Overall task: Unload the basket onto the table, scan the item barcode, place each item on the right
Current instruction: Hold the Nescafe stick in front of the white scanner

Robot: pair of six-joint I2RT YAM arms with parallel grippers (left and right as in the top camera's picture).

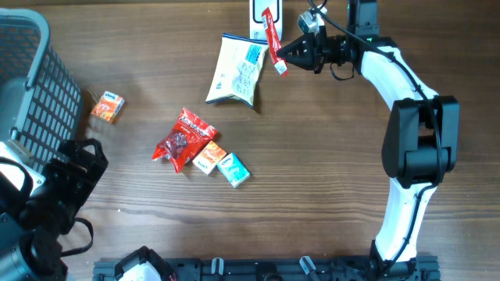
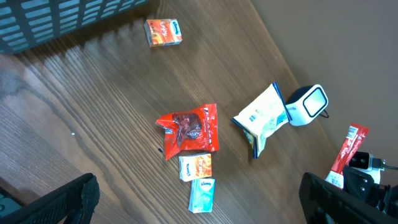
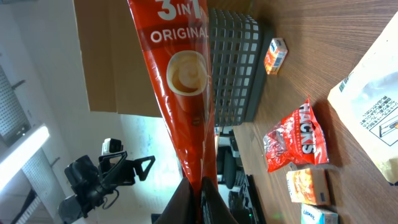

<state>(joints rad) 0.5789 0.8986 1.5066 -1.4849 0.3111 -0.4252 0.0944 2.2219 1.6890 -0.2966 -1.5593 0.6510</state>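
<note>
**A:** Where's the item?

**B:** The red coffee sachet [image 1: 272, 35] is off the bench [image 1: 328, 195]. The right jaws are closed on it near one end, close by the white scanner [image 1: 261, 14] at the far edge.

**A:** And the left jaws?

**B:** Wide open, holding nothing, parked by the basket [image 1: 31, 86].

**A:** How do we scan it well?

**B:** I can't see the barcode. I'd turn the wrist until the printed code squarely faces the scanner's window, then hold steady. Thin foil probably flops and glares, so go slowly.
</note>
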